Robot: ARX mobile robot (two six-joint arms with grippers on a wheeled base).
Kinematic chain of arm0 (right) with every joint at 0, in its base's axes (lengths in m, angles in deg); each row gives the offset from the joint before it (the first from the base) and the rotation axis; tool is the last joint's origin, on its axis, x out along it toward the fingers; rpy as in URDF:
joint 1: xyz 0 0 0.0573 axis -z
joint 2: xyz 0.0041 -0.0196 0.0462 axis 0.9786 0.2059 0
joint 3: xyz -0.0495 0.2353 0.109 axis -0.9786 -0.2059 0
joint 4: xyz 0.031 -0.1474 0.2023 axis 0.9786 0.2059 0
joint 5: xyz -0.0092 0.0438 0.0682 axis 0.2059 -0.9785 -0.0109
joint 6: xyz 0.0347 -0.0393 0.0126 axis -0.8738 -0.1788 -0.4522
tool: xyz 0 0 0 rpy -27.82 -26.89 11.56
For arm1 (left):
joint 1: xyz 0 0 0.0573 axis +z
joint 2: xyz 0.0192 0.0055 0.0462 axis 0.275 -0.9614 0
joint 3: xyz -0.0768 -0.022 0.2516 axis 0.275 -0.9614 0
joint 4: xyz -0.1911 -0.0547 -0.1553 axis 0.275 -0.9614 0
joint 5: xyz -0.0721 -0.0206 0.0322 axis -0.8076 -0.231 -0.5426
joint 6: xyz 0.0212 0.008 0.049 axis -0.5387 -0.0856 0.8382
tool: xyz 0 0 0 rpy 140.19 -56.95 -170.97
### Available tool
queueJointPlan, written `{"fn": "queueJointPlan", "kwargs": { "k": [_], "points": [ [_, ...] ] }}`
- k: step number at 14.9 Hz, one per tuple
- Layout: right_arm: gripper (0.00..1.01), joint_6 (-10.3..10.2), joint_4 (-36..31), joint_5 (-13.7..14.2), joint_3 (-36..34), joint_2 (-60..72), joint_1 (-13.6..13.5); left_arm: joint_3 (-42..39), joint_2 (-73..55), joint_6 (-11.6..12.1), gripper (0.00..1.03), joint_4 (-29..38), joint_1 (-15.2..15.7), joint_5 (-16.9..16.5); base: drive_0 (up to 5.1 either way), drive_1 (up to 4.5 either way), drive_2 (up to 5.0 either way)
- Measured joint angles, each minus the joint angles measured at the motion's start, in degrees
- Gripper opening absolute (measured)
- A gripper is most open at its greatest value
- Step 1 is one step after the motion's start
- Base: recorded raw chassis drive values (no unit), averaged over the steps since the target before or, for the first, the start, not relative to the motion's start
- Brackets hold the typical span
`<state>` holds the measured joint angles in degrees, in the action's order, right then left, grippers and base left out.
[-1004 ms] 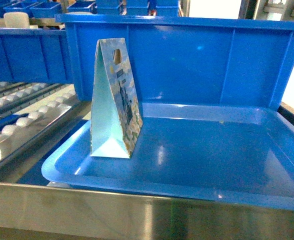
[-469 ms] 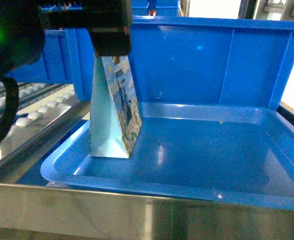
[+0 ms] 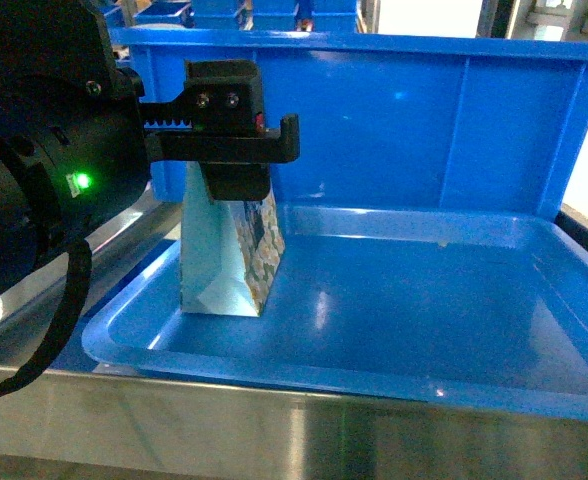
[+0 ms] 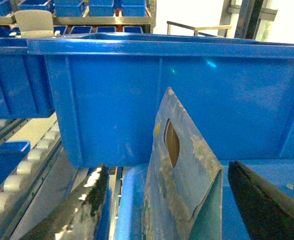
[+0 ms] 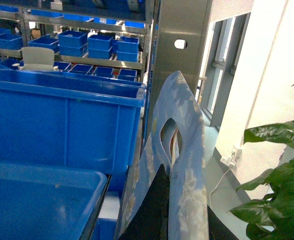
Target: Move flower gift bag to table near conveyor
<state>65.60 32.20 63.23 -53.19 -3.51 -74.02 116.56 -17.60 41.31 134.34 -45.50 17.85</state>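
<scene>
My left pincer (image 4: 169, 210), jaws spread and empty, straddles the upright flower gift bag (image 4: 179, 170), whose handle edge lies between them.

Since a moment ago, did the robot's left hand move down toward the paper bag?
Yes. The left end effector came in from the upper left and dropped lower against the blue bin's rim, now straddling the top of the gift bag, which hasn't shifted in the blue tray.

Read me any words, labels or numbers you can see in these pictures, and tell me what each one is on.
None can be read.
The gift bag has a small label patch on its printed side, too blurred to read.
The blue tray, blue bin and left gripper show no writing.
</scene>
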Motion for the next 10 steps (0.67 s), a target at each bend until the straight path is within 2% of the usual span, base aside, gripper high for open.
{"fn": "queueJointPlan", "kwargs": {
  "k": [2, 4, 6, 10],
  "points": [
    [0.02, 0.0, 0.0, 0.0, 0.0, 0.0, 0.0, 0.5, -1.2, 0.0, 0.5, 0.6, -0.2, 0.0, 0.0, 0.0, 0.0],
    [0.02, 0.0, 0.0, 0.0, 0.0, 0.0, 0.0, 1.6, -2.4, 0.2, 0.21, 2.3, -0.4, 0.0, 0.0, 0.0, 0.0],
    [0.02, 0.0, 0.0, 0.0, 0.0, 0.0, 0.0, 2.6, -3.5, 0.3, 0.02, 2.9, -0.4, 0.4, 0.0, 0.0, 0.0],
    [0.02, 0.0, 0.0, 0.0, 0.0, 0.0, 0.0, 3.5, -4.7, 1.2, 0.02, 3.8, 0.3, 1.2, 0.0, 0.0, 0.0]
  ]
}}
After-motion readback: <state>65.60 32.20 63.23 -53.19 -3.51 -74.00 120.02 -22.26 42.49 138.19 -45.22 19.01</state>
